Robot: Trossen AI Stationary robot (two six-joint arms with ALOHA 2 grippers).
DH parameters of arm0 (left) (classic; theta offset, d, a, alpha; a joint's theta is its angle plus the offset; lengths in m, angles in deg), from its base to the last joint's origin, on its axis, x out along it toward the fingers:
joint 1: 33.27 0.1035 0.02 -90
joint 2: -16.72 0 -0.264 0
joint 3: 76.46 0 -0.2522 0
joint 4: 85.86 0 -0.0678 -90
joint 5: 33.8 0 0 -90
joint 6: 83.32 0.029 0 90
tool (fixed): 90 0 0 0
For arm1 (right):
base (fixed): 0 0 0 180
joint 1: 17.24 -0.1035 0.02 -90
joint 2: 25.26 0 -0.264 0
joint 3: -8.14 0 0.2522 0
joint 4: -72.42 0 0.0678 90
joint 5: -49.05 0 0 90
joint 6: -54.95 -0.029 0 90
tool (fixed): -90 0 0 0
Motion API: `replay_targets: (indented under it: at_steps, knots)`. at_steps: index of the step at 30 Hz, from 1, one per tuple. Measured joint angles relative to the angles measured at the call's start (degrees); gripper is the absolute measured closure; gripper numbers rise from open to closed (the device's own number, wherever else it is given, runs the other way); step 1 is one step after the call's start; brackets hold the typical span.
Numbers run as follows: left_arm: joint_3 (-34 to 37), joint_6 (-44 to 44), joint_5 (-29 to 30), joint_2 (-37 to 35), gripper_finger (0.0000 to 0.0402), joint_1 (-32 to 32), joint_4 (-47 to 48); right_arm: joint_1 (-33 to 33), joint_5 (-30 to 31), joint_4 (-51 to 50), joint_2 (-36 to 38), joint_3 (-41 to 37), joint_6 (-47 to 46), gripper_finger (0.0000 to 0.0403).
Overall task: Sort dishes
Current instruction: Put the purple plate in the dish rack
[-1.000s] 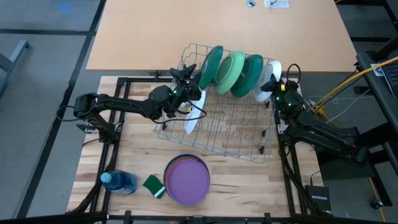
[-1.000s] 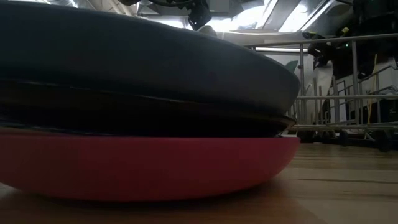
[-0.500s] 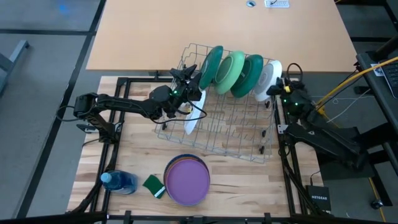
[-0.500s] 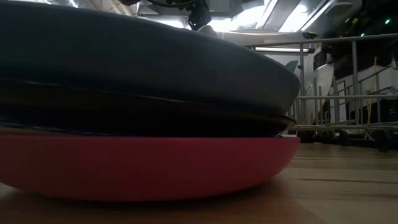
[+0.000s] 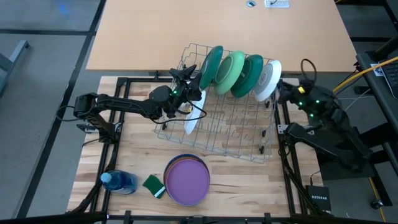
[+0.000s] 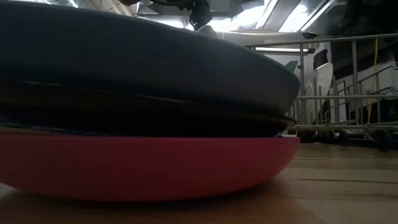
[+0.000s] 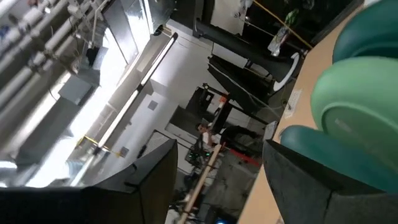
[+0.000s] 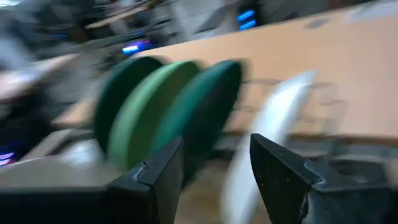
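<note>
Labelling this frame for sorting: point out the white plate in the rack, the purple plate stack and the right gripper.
white plate [image 5: 268, 79], high view, its face.
purple plate stack [image 5: 188, 182], high view, top plate's middle.
right gripper [image 5: 282, 91], high view, between its fingertips.

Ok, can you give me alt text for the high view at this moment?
Seen from above, a wire dish rack holds three green plates and a white plate upright in a row along its far side. The left gripper is open above another white plate at the rack's left; the right gripper, open, sits just right of the row. Purple-topped stacked plates lie in front.
</note>
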Motion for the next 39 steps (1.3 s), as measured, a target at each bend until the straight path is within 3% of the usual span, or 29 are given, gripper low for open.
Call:
replay_targets:
  at_steps: [8,13,28,34,39]
  knots:
    - [0.0,-3.7,6.7,0.0,0.0176,-4.2,0.0,0.0,-28.5,0.1,-0.1,1.7,-4.7,0.0217]
    - [0.0,-3.2,11.9,0.0,0.0176,-9.2,-0.1,0.0,-38.8,-0.1,-0.2,1.7,-5.0,0.0217]
    - [0.0,-9.7,30.7,0.0,0.0176,-28.5,-0.2,0.0,-45.9,0.2,-0.2,1.7,-10.6,0.0217]
    - [0.0,-22.9,36.3,0.0,0.0176,-37.9,0.0,0.0,-44.3,4.7,-0.2,1.4,-11.7,0.0217]
    - [0.0,-38.2,36.8,0.0,0.0176,-44.8,2.0,0.0,-44.1,21.1,-0.7,-2.8,-11.8,0.0217]
